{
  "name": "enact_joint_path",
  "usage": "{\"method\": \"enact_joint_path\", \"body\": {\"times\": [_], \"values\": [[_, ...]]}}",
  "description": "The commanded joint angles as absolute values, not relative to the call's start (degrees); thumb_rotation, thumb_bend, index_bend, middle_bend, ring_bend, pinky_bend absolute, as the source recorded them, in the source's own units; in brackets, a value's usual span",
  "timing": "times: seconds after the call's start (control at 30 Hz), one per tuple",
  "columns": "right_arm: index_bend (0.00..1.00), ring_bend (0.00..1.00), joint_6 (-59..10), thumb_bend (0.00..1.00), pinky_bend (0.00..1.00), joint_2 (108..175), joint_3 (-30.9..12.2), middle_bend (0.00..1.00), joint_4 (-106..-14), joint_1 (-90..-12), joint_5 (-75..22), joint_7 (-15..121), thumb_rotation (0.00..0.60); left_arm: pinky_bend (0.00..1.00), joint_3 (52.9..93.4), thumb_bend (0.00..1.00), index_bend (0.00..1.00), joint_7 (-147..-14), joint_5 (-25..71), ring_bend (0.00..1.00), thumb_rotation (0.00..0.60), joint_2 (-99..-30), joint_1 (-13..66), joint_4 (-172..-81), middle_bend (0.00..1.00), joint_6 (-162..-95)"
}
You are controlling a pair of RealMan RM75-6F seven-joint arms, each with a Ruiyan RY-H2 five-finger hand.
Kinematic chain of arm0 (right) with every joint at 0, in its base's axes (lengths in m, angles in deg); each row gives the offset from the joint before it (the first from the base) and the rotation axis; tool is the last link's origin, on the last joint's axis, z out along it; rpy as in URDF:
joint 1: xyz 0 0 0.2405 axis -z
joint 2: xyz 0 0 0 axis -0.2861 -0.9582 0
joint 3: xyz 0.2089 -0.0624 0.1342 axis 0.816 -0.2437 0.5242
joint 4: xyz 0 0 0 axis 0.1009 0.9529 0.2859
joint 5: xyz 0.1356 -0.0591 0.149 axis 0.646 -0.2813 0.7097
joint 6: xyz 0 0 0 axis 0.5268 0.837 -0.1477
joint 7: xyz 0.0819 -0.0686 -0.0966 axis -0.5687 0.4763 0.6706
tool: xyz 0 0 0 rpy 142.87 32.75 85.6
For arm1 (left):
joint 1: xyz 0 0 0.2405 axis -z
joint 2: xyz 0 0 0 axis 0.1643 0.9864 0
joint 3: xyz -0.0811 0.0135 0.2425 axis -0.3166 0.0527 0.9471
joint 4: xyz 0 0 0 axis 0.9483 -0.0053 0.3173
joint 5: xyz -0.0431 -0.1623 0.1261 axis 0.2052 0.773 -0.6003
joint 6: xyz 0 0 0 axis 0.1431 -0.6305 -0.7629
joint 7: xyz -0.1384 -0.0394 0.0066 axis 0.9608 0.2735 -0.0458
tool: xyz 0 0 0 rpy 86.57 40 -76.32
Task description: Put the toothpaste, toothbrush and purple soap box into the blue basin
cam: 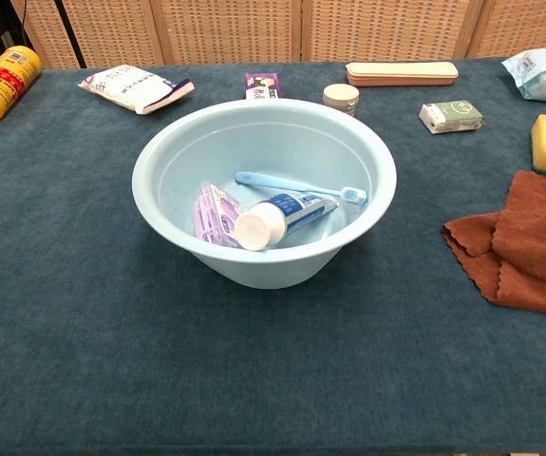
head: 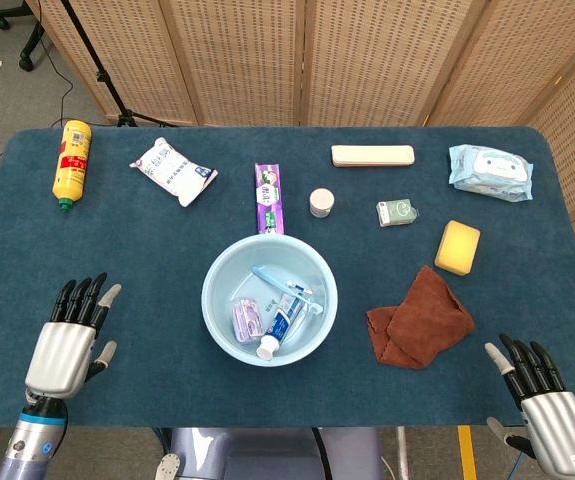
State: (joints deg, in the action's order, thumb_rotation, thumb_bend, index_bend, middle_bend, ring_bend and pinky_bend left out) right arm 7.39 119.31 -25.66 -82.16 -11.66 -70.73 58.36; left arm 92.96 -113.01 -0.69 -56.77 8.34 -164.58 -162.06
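Chest view without either hand; left hand and right hand (partly cropped) empty, fingers spread.

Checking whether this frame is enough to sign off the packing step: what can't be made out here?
- Purple soap box: partly hidden behind the toothpaste cap in the chest view; small in the head view.
- Right hand: cut off by the head view's bottom edge; absent from the chest view.
- Left hand: head view only.
- Print on the white packet and yellow bottle: too small to read.
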Motion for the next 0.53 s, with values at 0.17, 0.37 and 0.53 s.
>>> {"method": "enact_joint_path", "body": {"times": [0.17, 0.37, 0.53], "values": [[0.00, 0.00, 7.37, 0.13, 0.00, 119.38, -25.51, 0.00, -82.14, -11.64, -70.48, 58.56, 0.600, 0.02, 93.67, 0.30, 0.00, -110.23, -4.43, 0.00, 0.600, -57.78, 4.29, -161.11, 0.00, -163.33], [0.00, 0.00, 7.36, 0.13, 0.00, 119.46, -25.36, 0.00, -82.22, -11.61, -70.29, 58.89, 0.600, 0.02, 92.54, 0.30, 0.00, -107.69, -5.22, 0.00, 0.600, -57.25, 2.30, -159.69, 0.00, -162.66], [0.00, 0.00, 7.11, 0.13, 0.00, 119.63, -25.62, 0.00, -82.23, -11.60, -70.70, 59.38, 0.600, 0.02, 91.83, 0.30, 0.00, -107.35, -6.93, 0.00, 0.600, -57.11, 1.32, -159.41, 0.00, -161.40]]}}
